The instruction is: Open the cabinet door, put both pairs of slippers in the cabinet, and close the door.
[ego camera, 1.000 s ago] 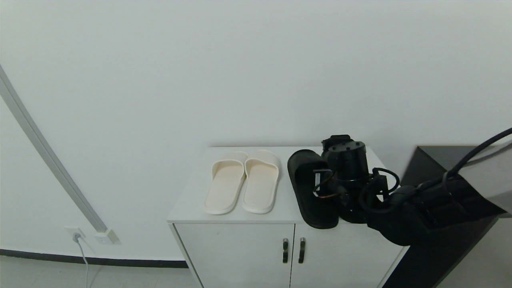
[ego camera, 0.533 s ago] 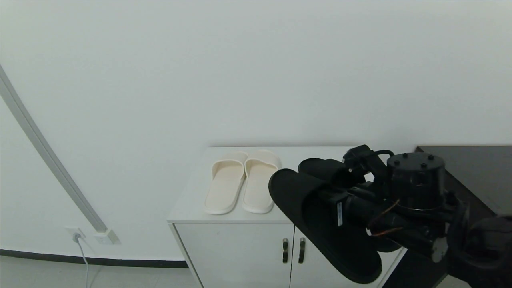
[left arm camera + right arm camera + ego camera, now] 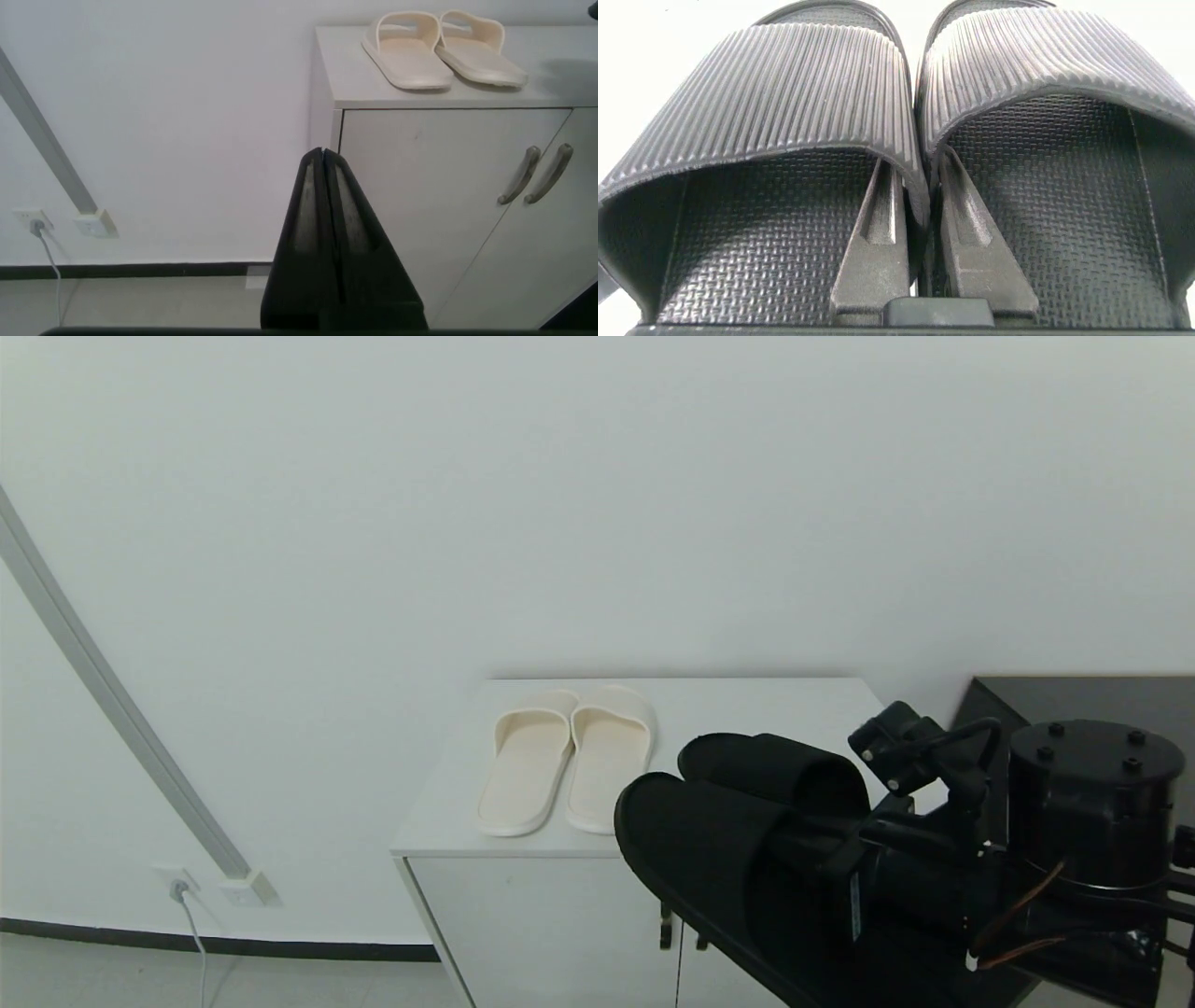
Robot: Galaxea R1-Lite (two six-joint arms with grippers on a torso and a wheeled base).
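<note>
The right tool [image 3: 912, 182] clamped the black slippers [image 3: 738, 812] above closed cabinet doors [image 3: 551, 924]; left tool [image 3: 323, 163], pinched together and empty, faced the cabinet's left edge.

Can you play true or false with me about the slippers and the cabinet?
1. The right gripper holds both black slippers. True.
2. The white slippers are inside the cabinet. False: the white slippers lie on top of the cabinet.
3. The cabinet doors are open. False: both are shut.
4. The left gripper has its fingers shut on nothing. True.
</note>
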